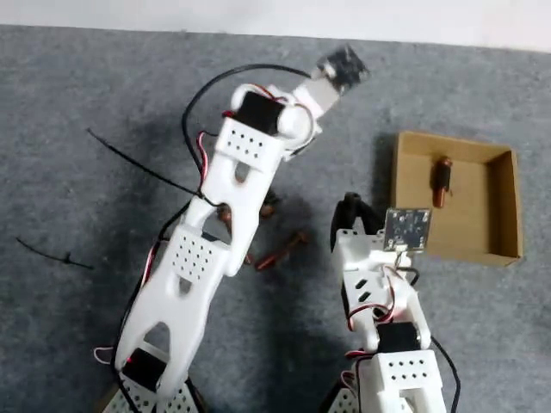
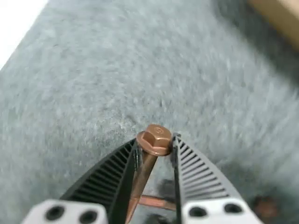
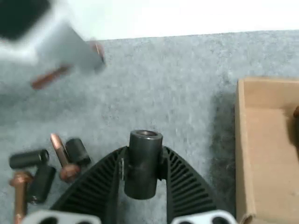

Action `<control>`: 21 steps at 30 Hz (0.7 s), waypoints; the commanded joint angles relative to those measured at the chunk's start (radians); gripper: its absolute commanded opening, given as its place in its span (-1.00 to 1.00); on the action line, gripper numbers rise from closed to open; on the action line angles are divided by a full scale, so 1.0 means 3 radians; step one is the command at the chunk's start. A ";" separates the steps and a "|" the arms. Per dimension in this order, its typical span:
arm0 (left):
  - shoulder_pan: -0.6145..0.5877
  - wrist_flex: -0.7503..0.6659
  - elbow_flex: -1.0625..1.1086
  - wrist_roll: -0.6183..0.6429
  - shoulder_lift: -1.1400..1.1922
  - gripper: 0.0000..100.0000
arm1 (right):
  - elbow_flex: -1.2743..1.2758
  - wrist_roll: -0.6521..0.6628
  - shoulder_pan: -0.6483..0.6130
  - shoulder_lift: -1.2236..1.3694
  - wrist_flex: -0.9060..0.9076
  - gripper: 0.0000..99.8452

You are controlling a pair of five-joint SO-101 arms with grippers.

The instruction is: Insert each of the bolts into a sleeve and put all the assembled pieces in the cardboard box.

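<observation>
Left wrist view shows your left gripper (image 2: pixel 155 142) clamped on a bolt (image 2: pixel 155 136), the fingertips pinching it at the hex head. Your right gripper (image 3: pixel 143 159) grips a sleeve (image 3: pixel 144 144) around its middle, with the open end free. Both pieces look like rigid, smooth metal and are probably slippery, so I think you need a firm hold and a straight line. In the high view the cardboard box (image 1: pixel 504 206) sits at 3 o'clock on the bench (image 1: pixel 86 103), with one assembled piece (image 1: pixel 442 181) inside.

Likely a robotics lab or hobby workshop: a surface (image 1: pixel 77 103) covered in grey carpet-like felt, a white printed left arm (image 1: pixel 198 258) and right arm (image 1: pixel 379 284) with exposed wiring (image 1: pixel 204 151), a loose black cable tie (image 1: pixel 138 163), and a plain white wall (image 1: pixel 258 13).
</observation>
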 commanded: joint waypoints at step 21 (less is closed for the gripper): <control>-0.0069 0.0225 -0.0161 0.1248 -0.1133 -0.99 | 0.0008 0.0041 0.0018 -0.0059 -0.0294 -0.99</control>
